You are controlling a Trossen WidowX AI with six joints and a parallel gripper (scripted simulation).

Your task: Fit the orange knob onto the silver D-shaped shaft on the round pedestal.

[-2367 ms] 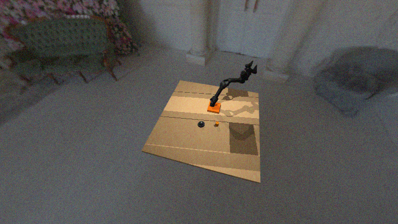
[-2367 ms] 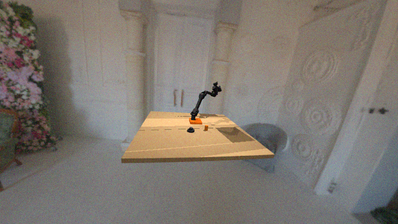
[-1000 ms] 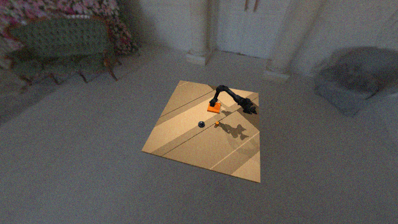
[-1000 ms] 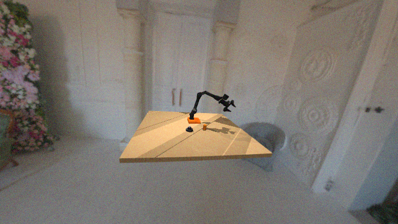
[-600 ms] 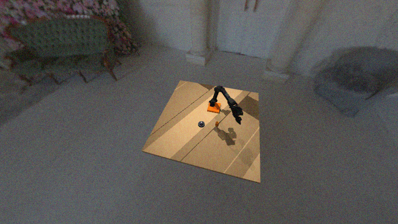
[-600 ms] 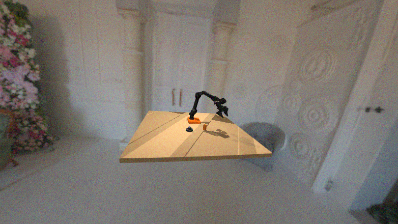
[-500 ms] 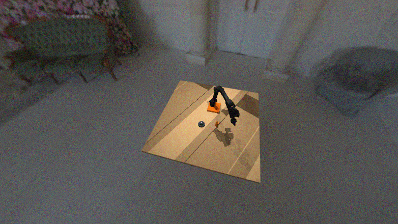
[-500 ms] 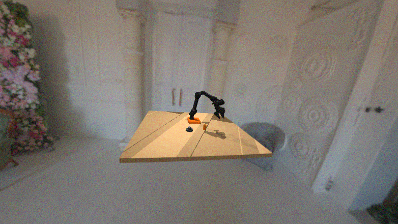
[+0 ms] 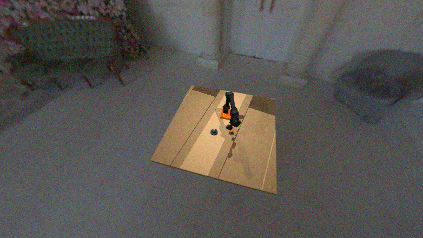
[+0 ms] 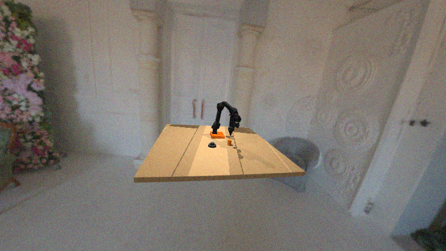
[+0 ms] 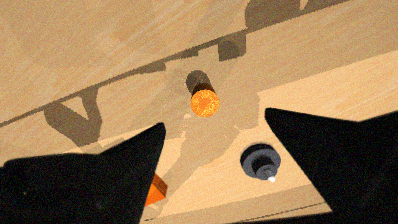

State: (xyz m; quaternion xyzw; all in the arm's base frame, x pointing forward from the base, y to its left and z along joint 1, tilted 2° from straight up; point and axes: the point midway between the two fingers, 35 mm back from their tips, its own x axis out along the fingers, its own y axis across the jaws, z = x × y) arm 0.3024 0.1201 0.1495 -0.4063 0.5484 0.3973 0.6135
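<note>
The orange knob [image 9: 231, 132] [image 10: 229, 142] [image 11: 205, 103] stands upright on the table; the wrist view shows its round top, and its hole is hidden underneath. The dark round pedestal [image 9: 213, 132] [image 10: 211, 145] [image 11: 248, 161] stands to the knob's left in the top and exterior views and at lower right in the wrist view. Its shaft [image 11: 269, 173] points up with a bright tip; its flat side cannot be made out. My gripper [image 9: 232, 127] [image 10: 230, 134] [image 11: 213, 120] is open and empty, pointing down above the knob. The knob shows between and slightly beyond the fingertips in the wrist view, not touched.
The arm's orange base [image 9: 224, 114] [image 10: 217, 135] [image 11: 157, 190] sits on the wooden table [image 9: 195, 153] [image 10: 205, 166] behind the knob and pedestal. Arm shadows fall across the wood around the knob. The table's near edge is beyond the pedestal and knob from the base.
</note>
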